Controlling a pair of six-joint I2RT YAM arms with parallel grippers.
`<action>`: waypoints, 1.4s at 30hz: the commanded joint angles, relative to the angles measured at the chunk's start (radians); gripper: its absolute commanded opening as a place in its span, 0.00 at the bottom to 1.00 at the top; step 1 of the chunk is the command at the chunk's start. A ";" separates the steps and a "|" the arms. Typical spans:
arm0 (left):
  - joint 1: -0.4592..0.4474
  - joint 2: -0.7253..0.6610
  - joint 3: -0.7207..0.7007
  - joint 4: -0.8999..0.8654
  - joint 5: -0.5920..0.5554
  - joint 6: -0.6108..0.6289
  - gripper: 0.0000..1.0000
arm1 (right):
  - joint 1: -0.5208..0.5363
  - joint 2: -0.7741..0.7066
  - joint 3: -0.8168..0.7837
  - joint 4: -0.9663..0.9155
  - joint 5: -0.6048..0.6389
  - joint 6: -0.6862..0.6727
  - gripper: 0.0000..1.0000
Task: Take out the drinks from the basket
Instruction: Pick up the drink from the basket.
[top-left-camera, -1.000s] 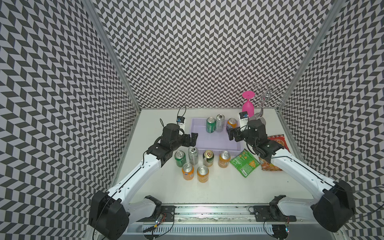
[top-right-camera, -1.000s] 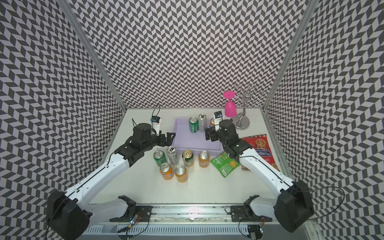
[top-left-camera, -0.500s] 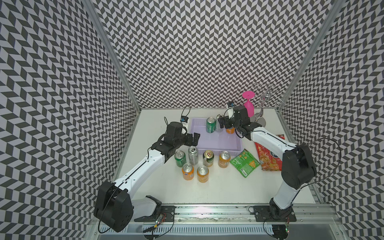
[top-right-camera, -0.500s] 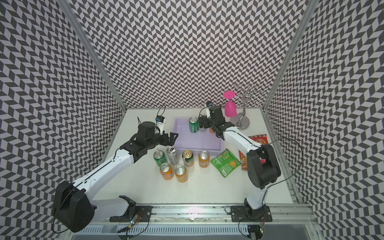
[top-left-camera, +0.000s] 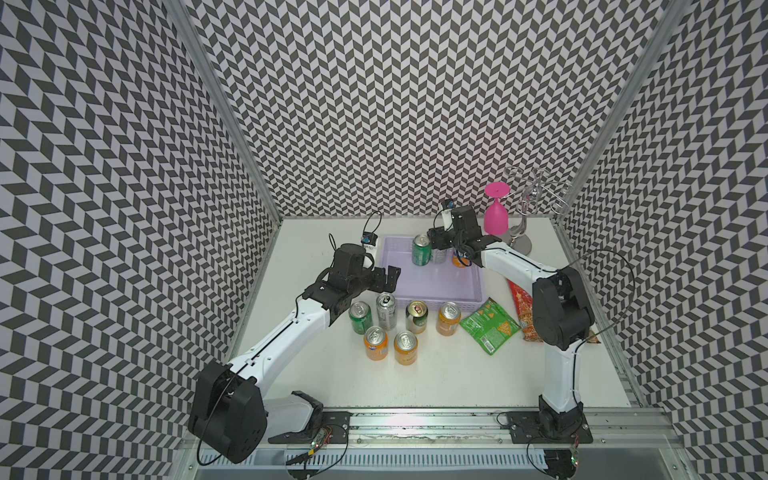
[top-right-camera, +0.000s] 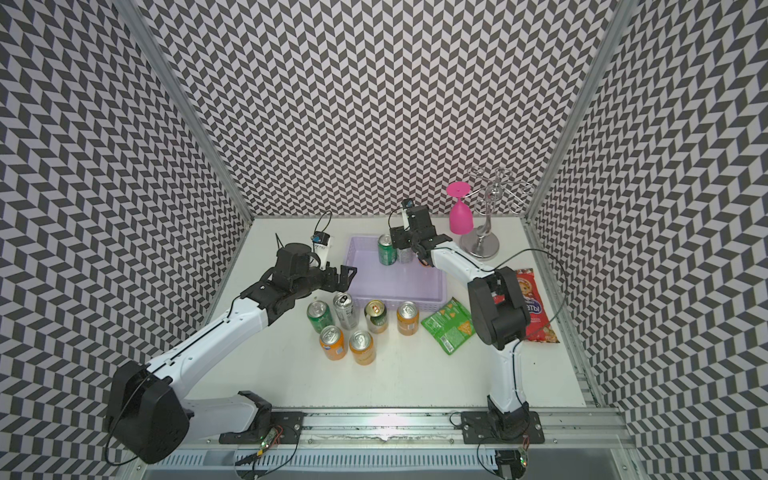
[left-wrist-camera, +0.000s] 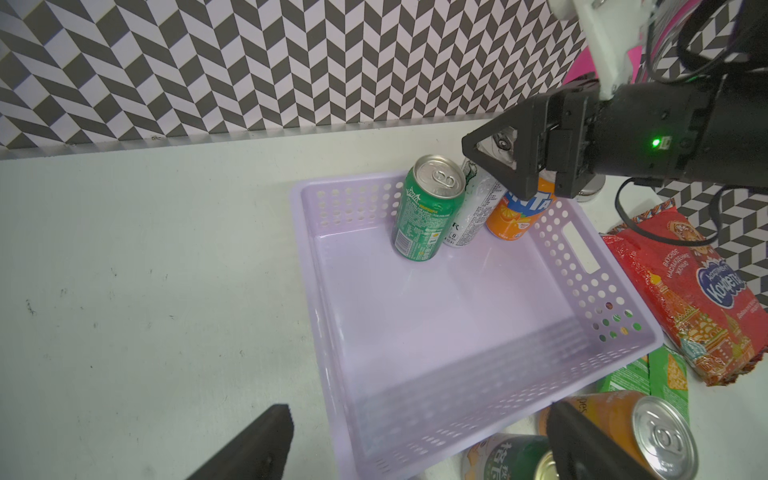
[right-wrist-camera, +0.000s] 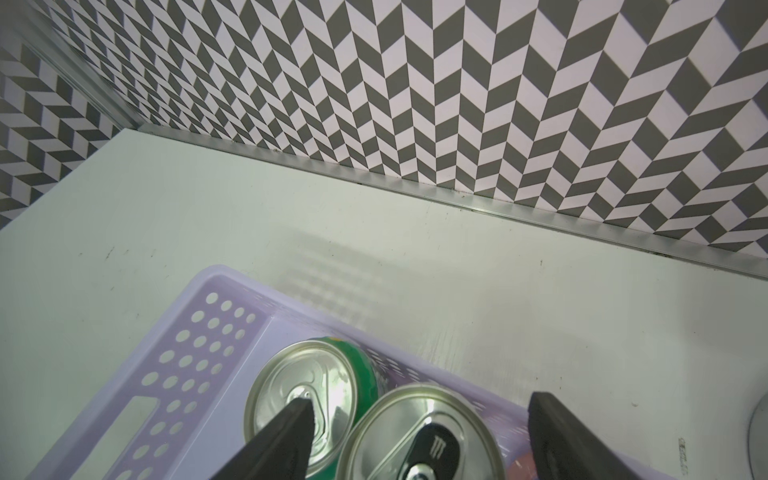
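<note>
Presently right gripper (right-wrist-camera: 419, 403) straddles silver can (right-wrist-camera: 424, 440), jaws apart, no grip; on closing, finger (right-wrist-camera: 291, 436) may topple adj. green can (right-wrist-camera: 291, 374).

Not much to read here tbh: the red snack bag (left-wrist-camera: 706, 291) has "Конфеты" in white Cyrillic on a blue oval in the left wrist view, and right of centre in a top view (top-right-camera: 535, 309) you only catch "еты". The orange can (left-wrist-camera: 519, 212) shows big blue "TA". The silver can (right-wrist-camera: 419, 436) next to it has a claw "M" on its black tab, and the green can (left-wrist-camera: 428, 208) has a white script logo too blurry to make out.
</note>
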 joint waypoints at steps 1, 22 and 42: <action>0.006 0.011 0.023 0.020 0.014 0.012 0.99 | -0.001 0.029 0.029 0.011 -0.015 0.012 0.80; 0.006 0.005 0.024 0.017 0.018 0.012 0.99 | 0.000 -0.029 0.049 -0.032 -0.026 -0.003 0.47; 0.007 -0.019 0.024 0.020 0.018 0.009 0.99 | 0.041 -0.422 -0.153 -0.028 -0.062 -0.031 0.45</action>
